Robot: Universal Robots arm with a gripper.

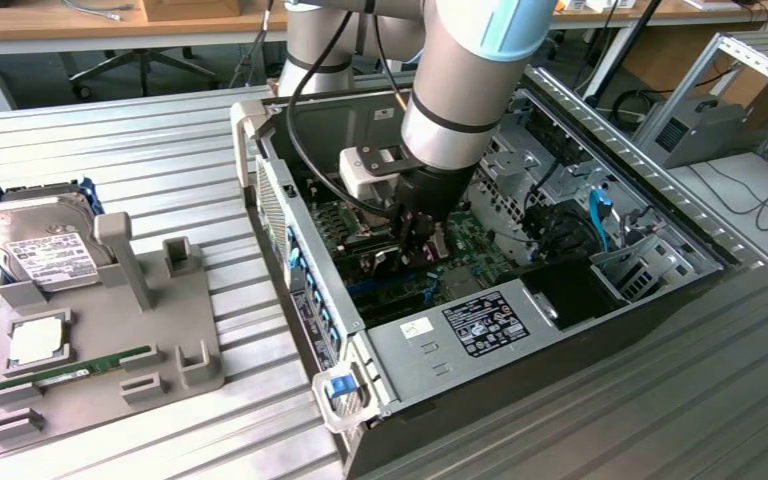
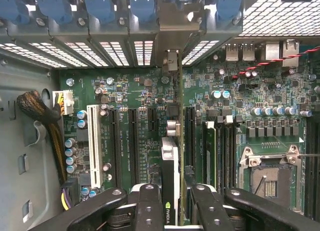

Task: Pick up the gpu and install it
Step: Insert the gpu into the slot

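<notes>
While the slatted metal worktop [image 1: 117,150] carries everything, the open computer case [image 1: 424,365] lies on its side toward the exterior view's right; arm [image 1: 471,90] reaches down into it from above; green motherboard [image 2: 135,86] covers the case floor; grey fixture [image 1: 177,330] sits well apart toward the exterior view's left, with a hard drive [image 1: 44,245] propped in it and a RAM stick [image 1: 71,372] standing on its long edge; gpu [image 2: 171,176] stands on edge over the motherboard, between the long black slots; its metal bracket [image 2: 172,66] reaches the rear wall, under the blue latches [image 2: 142,6]; whether it is seated, cannot tell; pincer [image 2: 178,197] pinches the gpu, black fingers [image 2: 150,206] on either face.
</notes>
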